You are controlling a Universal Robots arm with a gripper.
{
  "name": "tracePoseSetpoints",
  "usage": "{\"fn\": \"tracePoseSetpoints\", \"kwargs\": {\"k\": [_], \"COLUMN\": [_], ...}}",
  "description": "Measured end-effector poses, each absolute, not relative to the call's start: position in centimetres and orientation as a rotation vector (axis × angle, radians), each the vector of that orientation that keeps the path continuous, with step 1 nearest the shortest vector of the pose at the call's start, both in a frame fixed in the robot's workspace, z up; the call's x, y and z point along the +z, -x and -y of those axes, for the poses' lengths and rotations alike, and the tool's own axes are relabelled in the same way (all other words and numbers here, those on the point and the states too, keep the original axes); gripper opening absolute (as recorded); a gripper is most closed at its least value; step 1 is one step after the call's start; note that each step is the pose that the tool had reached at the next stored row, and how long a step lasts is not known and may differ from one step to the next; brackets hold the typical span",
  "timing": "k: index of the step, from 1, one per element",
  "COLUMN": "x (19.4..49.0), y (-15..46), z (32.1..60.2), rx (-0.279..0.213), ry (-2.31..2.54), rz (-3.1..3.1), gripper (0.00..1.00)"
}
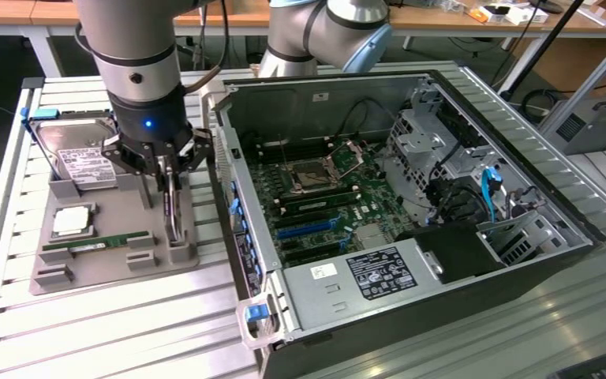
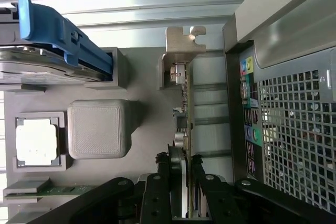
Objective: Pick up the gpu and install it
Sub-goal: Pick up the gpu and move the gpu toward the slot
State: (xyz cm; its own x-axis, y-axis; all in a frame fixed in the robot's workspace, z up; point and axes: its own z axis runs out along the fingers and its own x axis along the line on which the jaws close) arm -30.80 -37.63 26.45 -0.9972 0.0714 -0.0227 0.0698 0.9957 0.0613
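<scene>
**Tool clamped on the gpu's upper edge, card standing on edge at its tray**

Black fingers (image 2: 164, 182) of the tool (image 2: 182, 163) were seen set against both faces of the gpu (image 2: 185, 108). The tool was therefore judged to be pinching the card by its thin upper edge rather than standing spread. In the exterior view the tool (image 1: 170, 185) was found directly above the gpu (image 1: 177, 223). The card stood on edge along the side of the grey tray (image 1: 114, 272) nearest the computer case (image 1: 429, 260), its lower end at the tray's holders. Whether it had been raised clear of those holders could not be told. Its silvery bracket (image 2: 182, 45) was seen at one end, apart from the fingers.

Further out, a hard drive (image 1: 82, 162), a processor chip (image 1: 72, 221) and a green memory stick (image 1: 98, 245) were lodged in the tray's other recesses. The case lay open on the slatted tabletop (image 1: 124, 332), just beside the tray, with its motherboard (image 1: 314, 197) and a blue slot (image 1: 308, 227) exposed.

Several risks were judged to follow from this. A narrow grip on so thin an edge could let the card pivot or slip. The bracket's hooked tab could snag on a holder, and the tray might then be dragged. With the case wall so close, a tilted card could be struck against it. Any twist taken up in the grip would be carried to the slot, where the connector could be jammed or forced.
</scene>
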Motion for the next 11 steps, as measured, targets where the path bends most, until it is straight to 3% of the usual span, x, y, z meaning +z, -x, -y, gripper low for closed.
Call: {"fn": "tracePoseSetpoints", "kwargs": {"k": [11], "x": [27.24], "y": [30.8], "z": [37.63], "rx": [0.095], "ry": [-0.11], "rz": [-3.113], "gripper": [0.27]}}
